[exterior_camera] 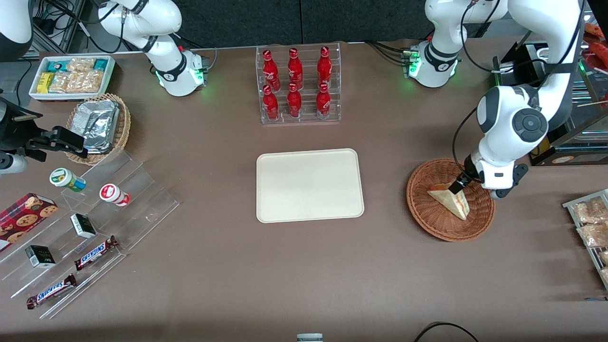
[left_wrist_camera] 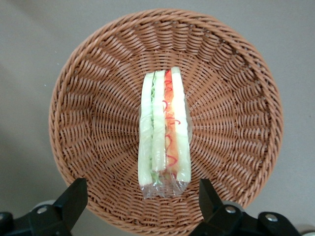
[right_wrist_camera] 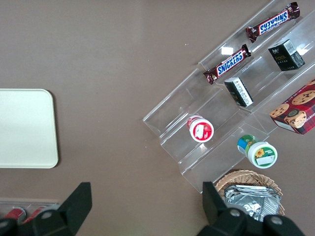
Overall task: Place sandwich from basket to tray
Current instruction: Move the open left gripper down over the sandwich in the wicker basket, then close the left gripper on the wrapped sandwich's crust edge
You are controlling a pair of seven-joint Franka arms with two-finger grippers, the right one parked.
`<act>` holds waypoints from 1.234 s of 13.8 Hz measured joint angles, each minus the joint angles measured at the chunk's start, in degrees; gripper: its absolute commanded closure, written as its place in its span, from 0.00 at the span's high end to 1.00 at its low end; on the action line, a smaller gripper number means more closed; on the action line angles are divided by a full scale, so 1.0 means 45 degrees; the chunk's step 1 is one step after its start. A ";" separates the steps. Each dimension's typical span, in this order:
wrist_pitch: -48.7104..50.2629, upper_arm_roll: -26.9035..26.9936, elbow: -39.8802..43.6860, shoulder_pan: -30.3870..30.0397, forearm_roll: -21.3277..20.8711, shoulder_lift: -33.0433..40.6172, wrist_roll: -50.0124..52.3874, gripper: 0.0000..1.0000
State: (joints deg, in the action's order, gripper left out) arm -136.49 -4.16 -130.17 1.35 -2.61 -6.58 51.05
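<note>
Right now I am holding the gripper [left_wrist_camera: 140,196] of the left arm high over the basket [exterior_camera: 427,218], and its fingers [left_wrist_camera: 74,196] are standing spread apart, well above the sandwich [left_wrist_camera: 164,132], not yet touching it as far as I can judge. In the front view I am seeing the gripper [exterior_camera: 457,186] just at the upper corner of the sandwich [exterior_camera: 451,202], which is lying in the middle of the basket with its coloured filling edge turned up toward the wrist camera. So I am judging that the reaching step is not yet complete, and the grasp is not made: the wedge is resting on the wicker and nothing is pinching it. The tray [exterior_camera: 308,156] is waiting bare near the middle of the table, well apart from the basket, toward the parked arm's end. What is remaining, in my opinion, is almost the whole task: lowering the gripper, closing the fingers on the bread faces, lifting the wedge clear of the basket rim [left_wrist_camera: 59,98], carrying it sideways over the table, and setting it down flat on the tray. I am expecting the soft wrapped bread to need a gentle squeeze.
</note>
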 measured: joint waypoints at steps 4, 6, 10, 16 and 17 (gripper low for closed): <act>-0.1265 0.0000 -0.0440 0.0000 0.0000 -0.0477 0.0455 1.00; -0.1766 0.0000 -0.0455 0.0000 0.0001 -0.0812 0.0621 1.00; -0.2342 0.0000 -0.0458 0.0000 0.0003 -0.1337 0.0880 0.44; -0.2358 -0.0011 -0.0171 0.0045 0.0001 -0.1432 0.1275 0.10; -0.1897 -0.0016 0.0079 0.0158 0.0000 -0.1411 0.1274 0.10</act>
State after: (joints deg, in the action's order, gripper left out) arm -145.03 -4.24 -129.81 2.07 -2.61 -12.93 56.78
